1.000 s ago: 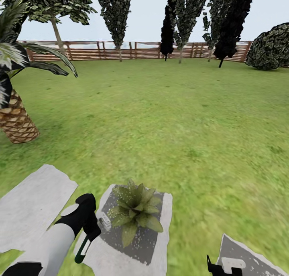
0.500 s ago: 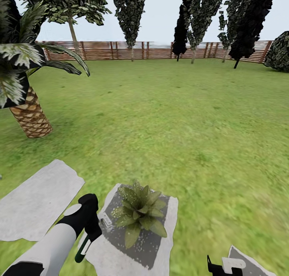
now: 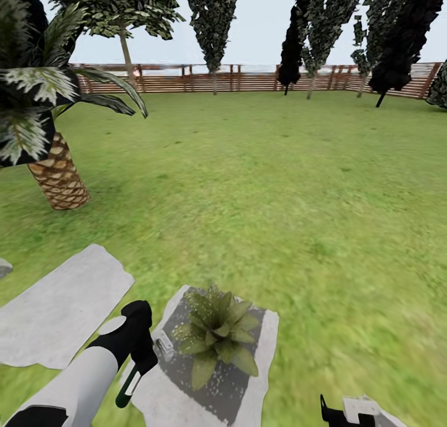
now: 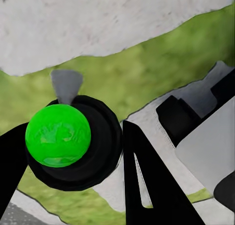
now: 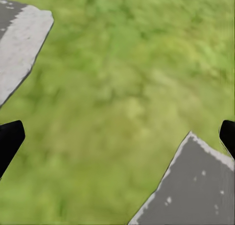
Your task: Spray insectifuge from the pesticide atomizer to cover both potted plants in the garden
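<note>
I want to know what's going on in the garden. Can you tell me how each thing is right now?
pesticide atomizer: held in the left gripper, nozzle by the plant.
potted plant: upright on a stepping stone, leaves dotted with white specks.
stepping stone: darkened and speckled around the plant.
right gripper: open, holding nothing, over grass.
palm: standing on the lawn.

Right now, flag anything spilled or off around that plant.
White specks of insectifuge lie scattered on the darkened stepping stone around the potted plant, not just on its leaves. The left gripper holds the pesticide atomizer beside it. Nothing else stands out.
</note>
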